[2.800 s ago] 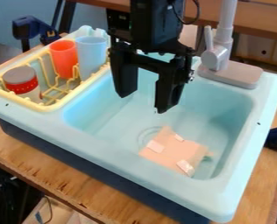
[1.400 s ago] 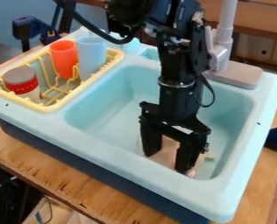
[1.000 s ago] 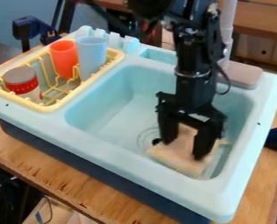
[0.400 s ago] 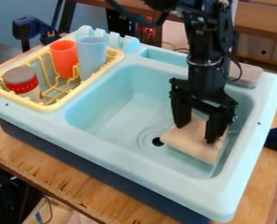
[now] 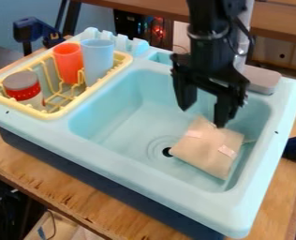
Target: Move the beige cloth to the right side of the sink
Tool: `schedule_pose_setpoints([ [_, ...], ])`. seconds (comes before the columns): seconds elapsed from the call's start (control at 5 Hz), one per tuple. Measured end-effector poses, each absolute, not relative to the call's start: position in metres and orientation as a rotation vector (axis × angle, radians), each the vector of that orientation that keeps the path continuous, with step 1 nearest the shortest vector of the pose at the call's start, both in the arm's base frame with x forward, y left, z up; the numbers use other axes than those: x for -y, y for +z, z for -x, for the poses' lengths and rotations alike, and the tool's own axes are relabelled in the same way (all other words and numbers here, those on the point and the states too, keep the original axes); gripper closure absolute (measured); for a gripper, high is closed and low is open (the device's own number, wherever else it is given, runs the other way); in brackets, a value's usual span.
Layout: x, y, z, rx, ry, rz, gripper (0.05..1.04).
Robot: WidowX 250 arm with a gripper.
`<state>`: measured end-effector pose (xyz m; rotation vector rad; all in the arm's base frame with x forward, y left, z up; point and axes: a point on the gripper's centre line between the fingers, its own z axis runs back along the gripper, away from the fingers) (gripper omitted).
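We've got the black gripper (image 5: 202, 117) above the beige cloth bundle (image 5: 207, 149) in the light-blue sink (image 5: 122, 123), its pincer spread apart, holding nothing.

The black arm hangs from the top edge, its gripper (image 5: 202, 116) pointing down, 2 fingers spread apart.

- A squarish, cloth-like tan bundle (image 5: 203, 154) carried pale pink patches (image 5: 195, 134).
- A rectangular plastic sink (image 5: 122, 152) was light turquoise, its round drain (image 5: 167, 152) black.
- A slatted plastic rack (image 5: 62, 112) showed pale yellow.
- A round jar (image 5: 34, 101) wore a grey lid (image 5: 20, 80) above white-flecked red.
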<state>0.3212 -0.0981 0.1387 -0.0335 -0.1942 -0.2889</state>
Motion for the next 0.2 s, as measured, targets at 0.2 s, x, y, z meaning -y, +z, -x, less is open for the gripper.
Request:
schedule_pose_setpoints([
  [0.2, 0.0929, 0.1546, -0.3083, 0.198, -0.264, 0.026, 0.082],
])
